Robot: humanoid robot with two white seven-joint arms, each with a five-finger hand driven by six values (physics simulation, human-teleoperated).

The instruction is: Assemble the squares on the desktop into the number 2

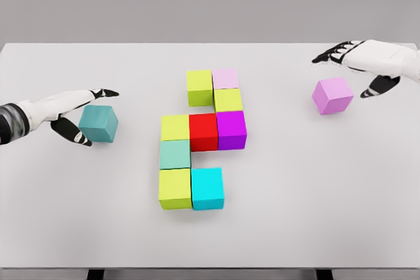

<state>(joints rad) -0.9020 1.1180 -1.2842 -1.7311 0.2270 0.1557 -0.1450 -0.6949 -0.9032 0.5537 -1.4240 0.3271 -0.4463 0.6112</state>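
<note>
A teal cube [98,124] was flanked by the left hand [77,115], fingers spread beside it; the right hand [367,63] was held open over a pink cube [332,95]; nine cubes [203,132] were clustered mid-table [295,214]

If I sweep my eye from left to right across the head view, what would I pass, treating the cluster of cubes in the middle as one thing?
Left hand → teal cube at its fingers → the cluster of cubes in the middle → the pink cube lying alone → right hand.
</note>
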